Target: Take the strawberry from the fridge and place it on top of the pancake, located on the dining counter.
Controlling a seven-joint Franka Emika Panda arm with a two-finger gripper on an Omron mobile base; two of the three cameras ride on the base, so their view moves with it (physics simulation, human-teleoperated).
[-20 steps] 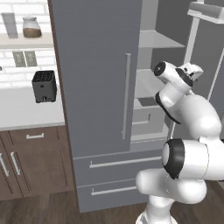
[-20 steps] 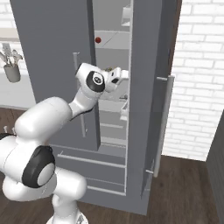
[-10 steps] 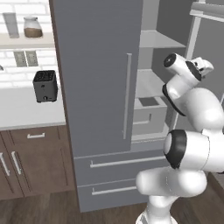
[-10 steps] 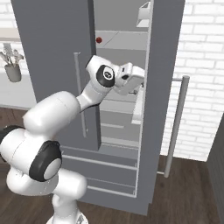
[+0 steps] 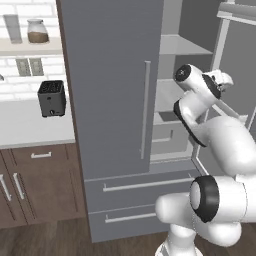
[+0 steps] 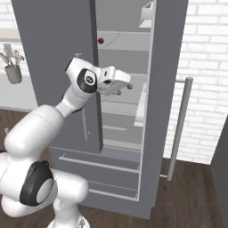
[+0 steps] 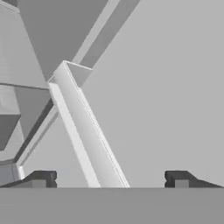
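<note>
The gripper (image 6: 126,87) hangs wide open and empty in front of the fridge (image 6: 53,49), with the strawberry (image 6: 101,41) on a shelf above it.

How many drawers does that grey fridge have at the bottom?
2: an upper drawer and a lower drawer, stacked below the fridge doors, each with a horizontal bar handle.

Strawberry (image 6: 101,41): tiny red dot at upper shelf's left edge, too small for detail. Fridge (image 5: 112,100) top cut by pic edge. Claw (image 7: 110,179) fingertips barely show, rest cut off.
</note>
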